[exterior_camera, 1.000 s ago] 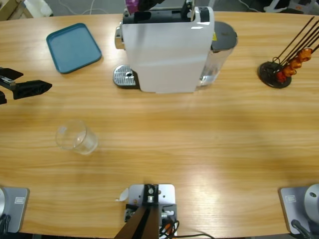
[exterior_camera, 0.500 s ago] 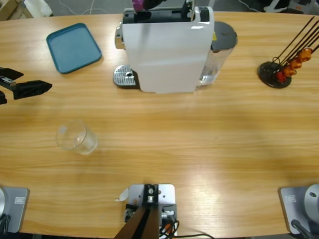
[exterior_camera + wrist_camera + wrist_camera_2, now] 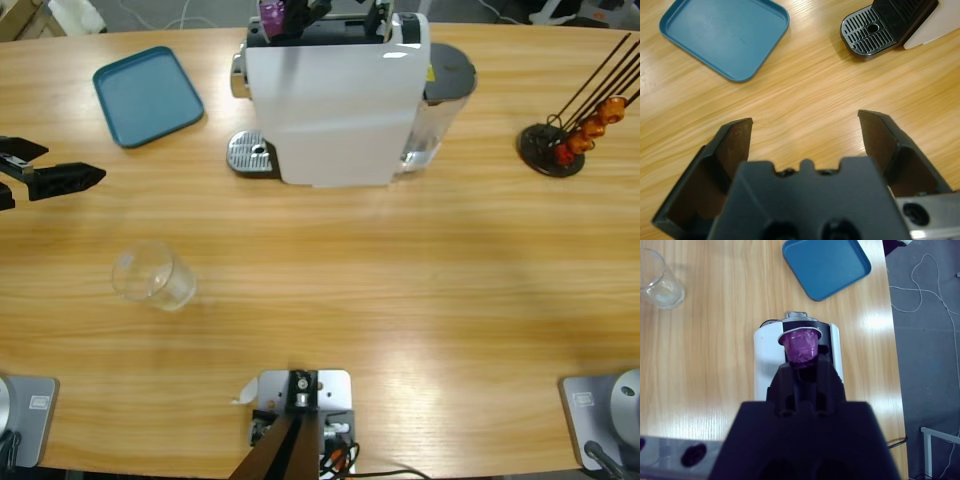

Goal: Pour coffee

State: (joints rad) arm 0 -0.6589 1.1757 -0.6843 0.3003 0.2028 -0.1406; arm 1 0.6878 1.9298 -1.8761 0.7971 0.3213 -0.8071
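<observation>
My right gripper (image 3: 800, 367) is shut on a purple capsule (image 3: 800, 346) and hangs over the top of the white coffee machine (image 3: 765, 375). The high view shows that capsule (image 3: 272, 13) at the machine's (image 3: 335, 100) top left edge. A clear glass tumbler (image 3: 150, 275) stands on the table in front of the machine, to its left; it looks empty, and no coffee is in view. My left gripper (image 3: 72, 163) is open well above the table at the far left edge, with nothing between its jaws (image 3: 805, 120).
A teal tray (image 3: 148, 95) lies at the back left. The machine's metal drip grate (image 3: 252, 153) sticks out at its left foot. A black capsule stand (image 3: 552, 143) with orange capsules is at the right.
The right gripper with the purple capsule has come slightly further in over the machine's top. The left gripper and the tumbler have not moved.
</observation>
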